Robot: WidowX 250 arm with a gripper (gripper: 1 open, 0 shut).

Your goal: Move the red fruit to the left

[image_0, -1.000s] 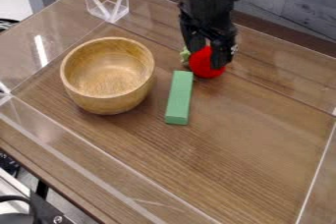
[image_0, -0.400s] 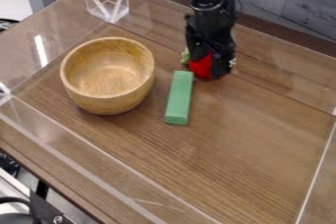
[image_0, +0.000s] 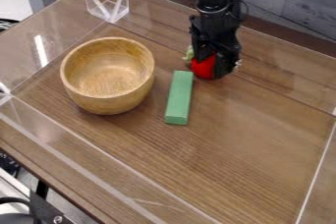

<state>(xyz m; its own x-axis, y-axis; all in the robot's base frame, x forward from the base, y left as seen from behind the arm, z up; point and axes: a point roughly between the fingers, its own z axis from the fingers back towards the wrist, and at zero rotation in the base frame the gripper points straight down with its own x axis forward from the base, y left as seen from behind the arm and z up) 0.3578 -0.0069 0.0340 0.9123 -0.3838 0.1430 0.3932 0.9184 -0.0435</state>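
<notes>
Gripper (image_0: 211,64) points straight down, jaws partly closed around the red fruit (image_0: 205,67) on the table (image_0: 250,159), firm grip not confirmable; risk: round fruit squirts out, or the leftward carry clips the green block (image_0: 179,96) just lower-left of the hand.

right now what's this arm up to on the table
A single robot arm reaches straight down over the red fruit, its gripper straddling it on the wooden table. Whether the jaws have clamped yet is unclear. The fruit sits just right of the green block, with the wooden bowl further left.
</notes>
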